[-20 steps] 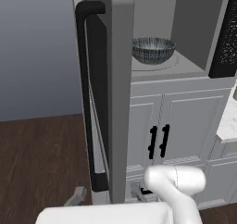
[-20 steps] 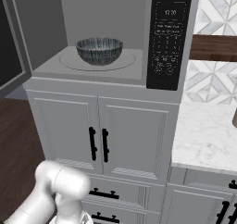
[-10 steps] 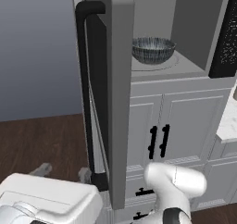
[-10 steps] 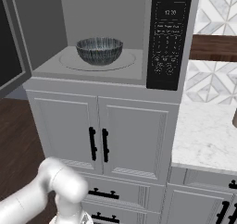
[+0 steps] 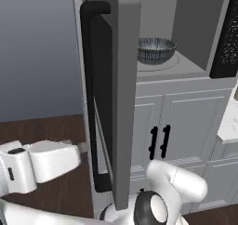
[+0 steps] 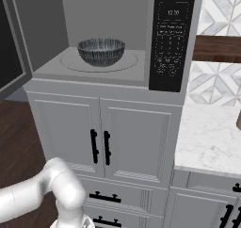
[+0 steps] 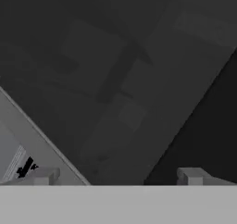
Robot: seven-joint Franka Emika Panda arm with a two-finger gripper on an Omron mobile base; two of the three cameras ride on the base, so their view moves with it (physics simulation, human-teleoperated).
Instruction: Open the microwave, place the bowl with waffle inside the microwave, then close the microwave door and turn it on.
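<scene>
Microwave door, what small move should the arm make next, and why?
Probably press the open fingers against the microwave door and start swinging it shut: the bowl already sits on the turntable, and the door stands wide open with the hand close to its dark glass.

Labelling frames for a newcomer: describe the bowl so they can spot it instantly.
Find the microwave, the big grey box with a black control panel above the white cabinets; its door is swung open. The bowl sits on the round turntable inside: small, round, with a dark finely patterned outside and a wide rim, the one loose item in there.
</scene>
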